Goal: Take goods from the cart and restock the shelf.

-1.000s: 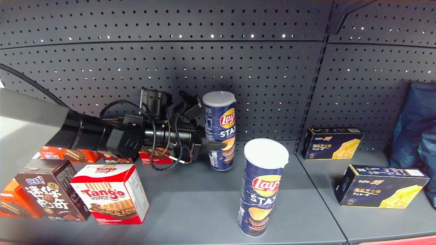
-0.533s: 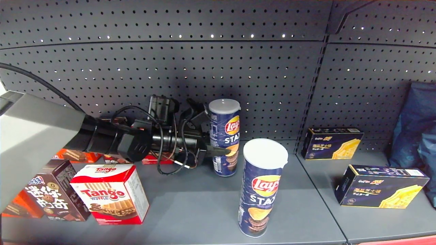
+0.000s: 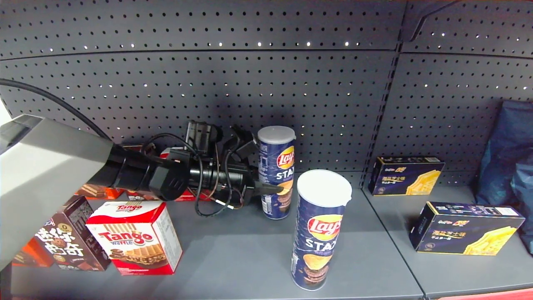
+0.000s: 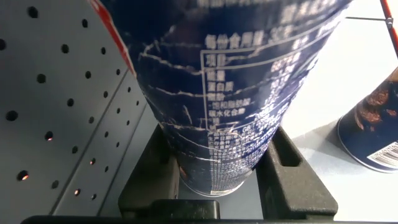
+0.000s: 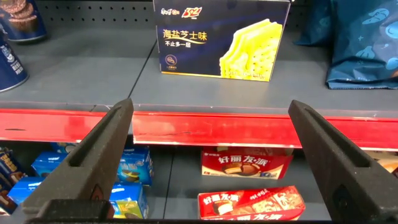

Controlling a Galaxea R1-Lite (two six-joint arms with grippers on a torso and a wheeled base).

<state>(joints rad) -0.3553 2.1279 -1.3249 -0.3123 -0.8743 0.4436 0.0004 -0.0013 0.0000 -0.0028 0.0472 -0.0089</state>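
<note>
A: Where was the held can [image 3: 275, 171] at that pt?
B: Upright at the back of the shelf [image 3: 233, 250], near the pegboard [image 3: 208, 83], just behind and left of the front can [image 3: 320, 229]. Its base looked at or just off the deck; couldn't tell which.
A: Grip?
B: The left gripper [image 4: 221, 177] was clamped on its lower half, a finger on each side, w/ the can body filling the gap. The right gripper [image 5: 211, 168] hung spread wide w/ nothing in it, facing the shelf edge below the front cracker box [image 5: 221, 40].
A: So which step?
B: Placing, I'd say, w/ set-down nearly done. The next move prob. called for making sure the base sat flat, then spreading the fingers and backing straight out w/o clipping the front can, which stood close.
A: Containers?
B: Both cans had lids on, contents hidden. The wafer box [image 3: 137, 237] on the left, the front cracker box and the rear cracker box [image 3: 406, 168] were closed too. Blue bag [image 3: 510, 150] at far right; couldn't tell if it was sealed.
</note>
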